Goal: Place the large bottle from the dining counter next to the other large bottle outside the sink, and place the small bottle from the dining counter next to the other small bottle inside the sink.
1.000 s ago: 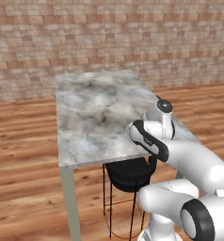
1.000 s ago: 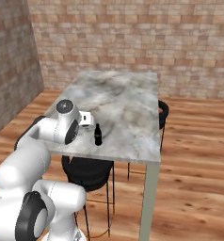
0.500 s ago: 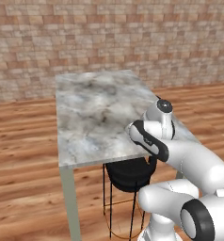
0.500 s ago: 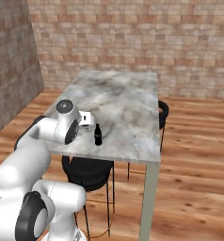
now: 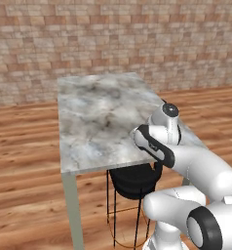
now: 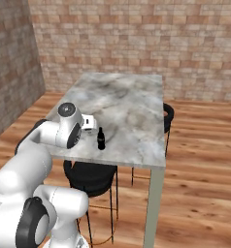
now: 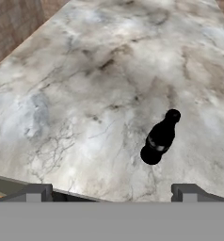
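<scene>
The small bottle (image 6: 101, 139), short and black with a thin neck, stands upright on the dining counter (image 6: 132, 104) near its front edge. My gripper (image 6: 90, 123) hovers at that edge, just left of the bottle and apart from it. In the hand view the bottle (image 7: 159, 139) stands ahead and to the right on the marble top (image 7: 85, 84), beyond my gripper (image 7: 111, 192), whose fingers are open with nothing between them. From the left base view, my arm covers the front right of the counter (image 5: 98, 112). The large bottle and the sink are out of view.
A black stool (image 5: 132, 178) stands under the counter's near end, seen also from the right as the stool (image 6: 90, 174). A second stool (image 6: 168, 114) sits at the counter's right side. Brick walls close the back and left; wooden floor surrounds the counter.
</scene>
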Tool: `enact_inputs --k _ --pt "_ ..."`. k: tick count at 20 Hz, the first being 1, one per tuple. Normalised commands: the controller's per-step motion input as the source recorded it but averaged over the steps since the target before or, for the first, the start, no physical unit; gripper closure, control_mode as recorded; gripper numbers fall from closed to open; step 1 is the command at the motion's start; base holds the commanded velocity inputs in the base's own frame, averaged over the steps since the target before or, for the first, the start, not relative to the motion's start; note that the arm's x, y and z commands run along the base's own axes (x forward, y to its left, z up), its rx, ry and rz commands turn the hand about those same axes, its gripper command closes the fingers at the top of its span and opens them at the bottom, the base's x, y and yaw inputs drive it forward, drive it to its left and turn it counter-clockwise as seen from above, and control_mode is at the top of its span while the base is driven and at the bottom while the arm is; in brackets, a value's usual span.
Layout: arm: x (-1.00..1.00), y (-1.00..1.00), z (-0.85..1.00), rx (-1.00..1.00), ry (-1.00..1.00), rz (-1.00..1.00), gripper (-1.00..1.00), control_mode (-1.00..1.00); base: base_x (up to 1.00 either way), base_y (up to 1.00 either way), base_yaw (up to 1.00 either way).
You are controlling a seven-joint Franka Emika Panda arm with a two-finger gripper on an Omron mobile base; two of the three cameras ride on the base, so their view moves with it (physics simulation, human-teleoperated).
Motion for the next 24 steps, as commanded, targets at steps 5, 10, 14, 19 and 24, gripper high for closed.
enact_inputs --k 5,10,14,19,24 --pt "0.00 0.00 -0.03 0.00 0.00 -0.01 -1.00 -1.00 0.00 0.00 0.00" --pt "0.00 0.00 -0.06 0.00 0.00 -0.05 -1.00 -1.00 0.00 0.00 0.00" --pt "0.00 -0.01 -0.12 0.00 0.00 -0.06 -1.00 -1.00 0.00 0.00 0.00" --pt "0.00 -0.04 -0.11 0.00 0.00 -0.04 -1.00 -1.00 0.00 0.00 0.00" --pt "0.04 -0.15 -0.12 0.00 0.00 0.00 -1.00 -1.00 0.00 0.00 0.00"
